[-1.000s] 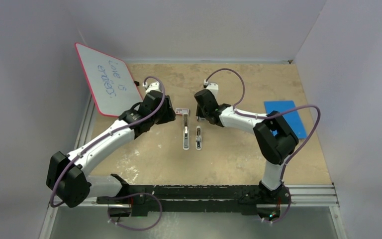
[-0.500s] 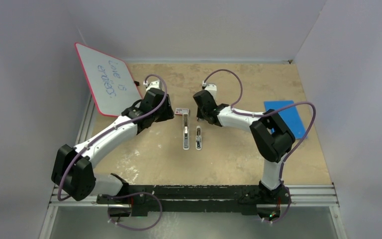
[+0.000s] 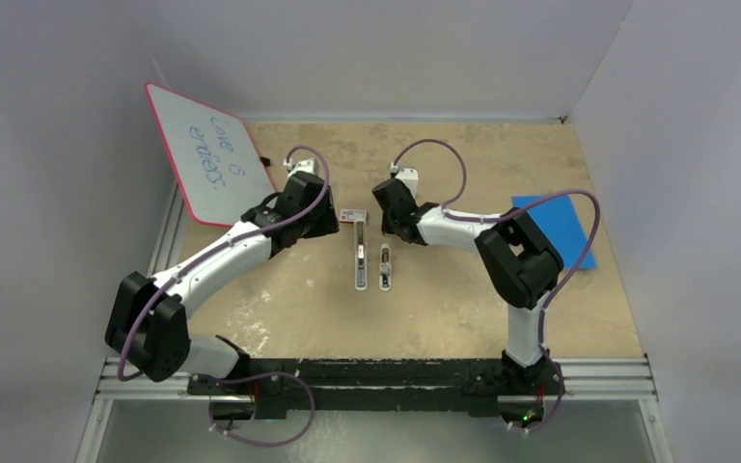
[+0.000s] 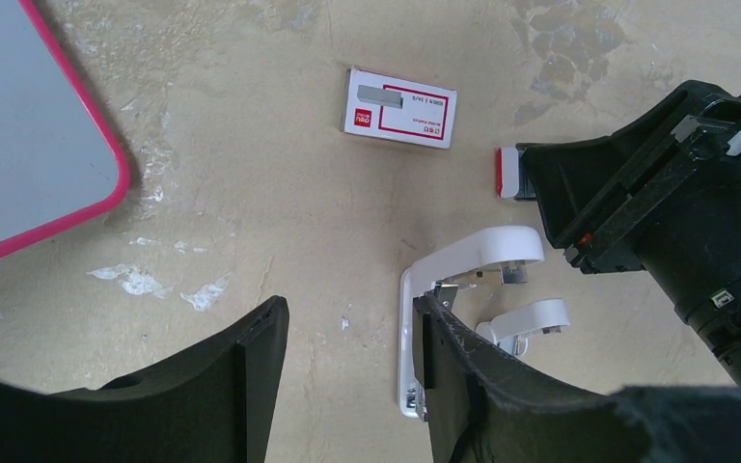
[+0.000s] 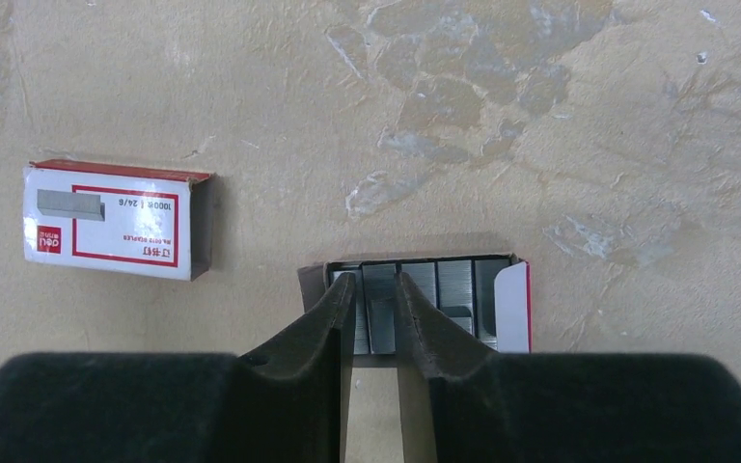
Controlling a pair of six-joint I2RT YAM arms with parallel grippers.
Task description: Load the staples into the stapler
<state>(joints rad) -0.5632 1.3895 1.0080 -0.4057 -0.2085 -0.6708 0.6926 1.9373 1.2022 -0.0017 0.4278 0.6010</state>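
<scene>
Two white staplers (image 3: 359, 260), a large and a small one, stand side by side mid-table. They also show in the left wrist view (image 4: 482, 253). In the right wrist view, an open cardboard tray (image 5: 509, 307) holds several grey ribbed strips of staples (image 5: 453, 285). My right gripper (image 5: 375, 289) is narrowly open. Its fingertips straddle one strip at the tray's left end; I cannot tell if they touch it. My left gripper (image 4: 347, 367) is about half open and empty. It hangs well above bare table, with its right finger (image 4: 453, 357) next to the large stapler's base.
A red-and-white staple box (image 5: 116, 220) lies left of the tray and just beyond the large stapler (image 3: 352, 215). A pink-rimmed whiteboard (image 3: 210, 154) leans at the far left. A blue sheet (image 3: 555, 227) lies at the right. Walls enclose the table.
Both arms have shifted a little, their elbows moving inward. The right gripper has come down over the tray. The staplers and the box have not moved.
</scene>
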